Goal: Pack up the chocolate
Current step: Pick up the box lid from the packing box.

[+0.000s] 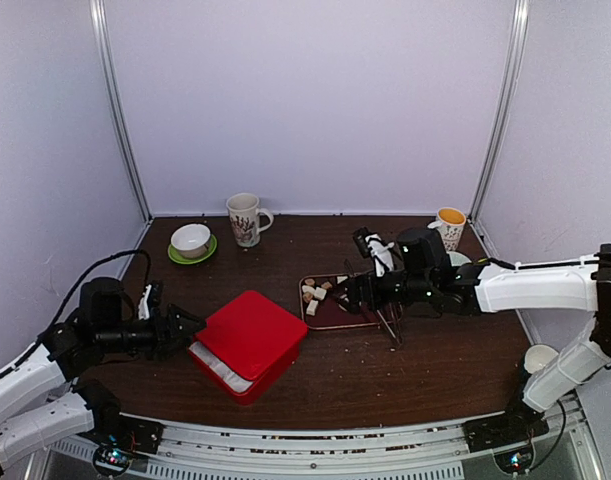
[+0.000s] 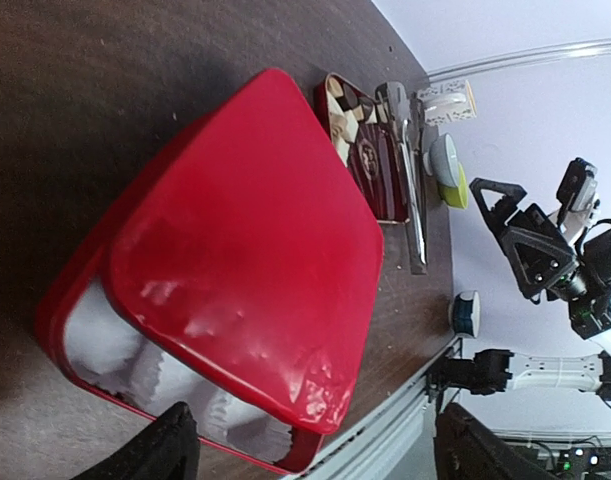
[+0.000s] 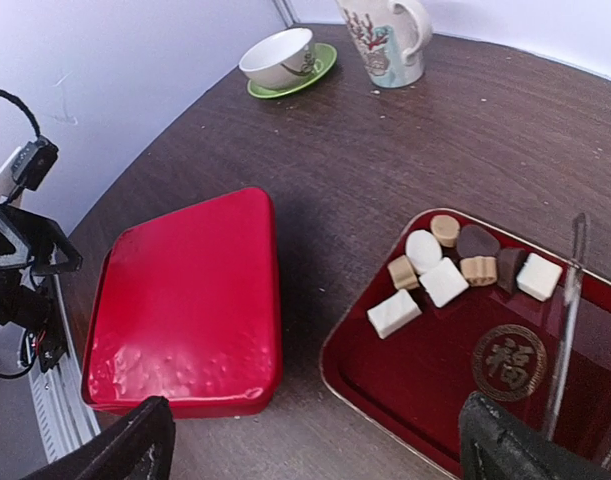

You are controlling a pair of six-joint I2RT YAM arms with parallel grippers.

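The chocolate [image 3: 447,264], several cream-white and brown pieces, lies clustered at the far end of a dark red tray [image 3: 415,390]; from above it shows at the tray's left end [image 1: 313,292]. My right gripper [image 3: 320,455] hovers open over the tray's near edge, its fingers wide apart and empty. A red box [image 1: 247,343] sits left of the tray with its lid [image 2: 255,250] shifted askew, exposing the white moulded insert [image 2: 115,340]. My left gripper [image 2: 315,460] is open at the box's left corner, the lid's corner between its fingers without touching them.
Metal tongs [image 1: 389,324] lie across the tray's right side. A white bowl on a green saucer [image 1: 191,240] and a patterned mug [image 1: 245,218] stand at the back left. An orange-filled cup [image 1: 450,226] stands back right, another cup [image 1: 538,358] front right.
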